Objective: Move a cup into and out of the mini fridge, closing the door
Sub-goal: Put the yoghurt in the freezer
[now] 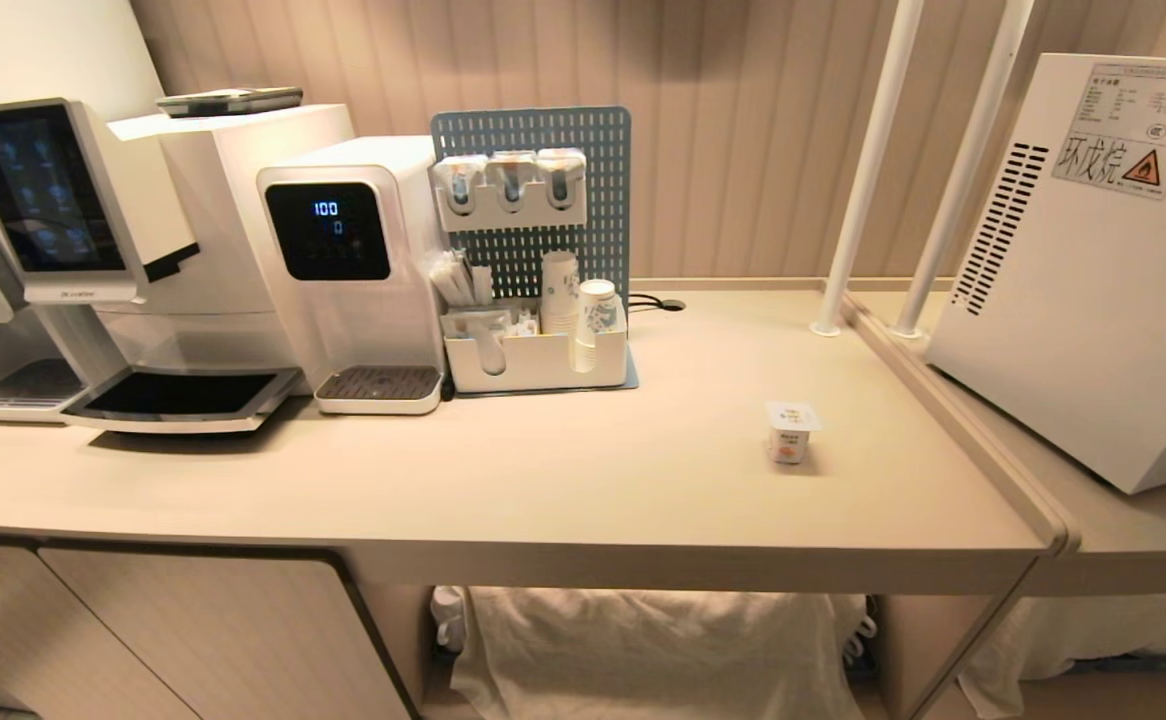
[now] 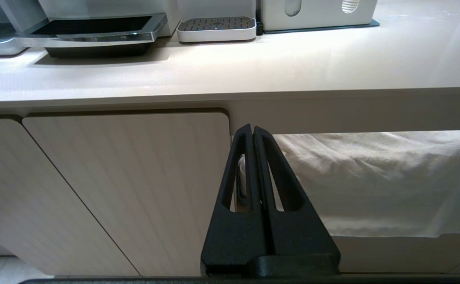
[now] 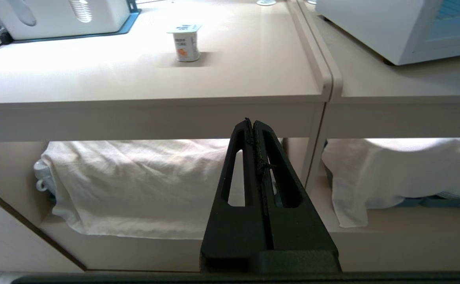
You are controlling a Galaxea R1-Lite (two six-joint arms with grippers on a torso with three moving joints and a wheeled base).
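The cup (image 1: pixel 793 431) stood upright and alone on the smooth, matte beige counter (image 1: pixel 543 480), a small tapered white plastic pot with a flat square foil lid overhanging its rim and an orange mark on its side, well apart from both grippers. To its right, on a separate adjoining counter section, sat the mini fridge (image 1: pixel 1083 300), a white box with flat panels, a column of slanted vent slots and a label bearing a yellow warning triangle. The head view alone showed the perforated blue pegboard (image 1: pixel 583 200), the stacked paper cups (image 1: pixel 593 310) in a white tray, the water dispenser (image 1: pixel 343 260) with its glossy black display, and the coffee machine (image 1: pixel 73 230) with a dark screen; neither arm appeared there. The left gripper (image 2: pixel 253 128) hung below the counter edge, its 2 black, wedge-shaped, slotted fingers pressed together with nothing between them, in front of a pale wood-grain cabinet door (image 2: pixel 127 189) with a rounded corner. The right gripper (image 3: pixel 252 122), of the same matte black form, was likewise closed on nothing, below the counter's front lip. Only the right wrist view caught a strip of pale blue at the fridge's front corner; all three views showed crumpled white cloth (image 3: pixel 135 185) draped over items on the lower shelf.
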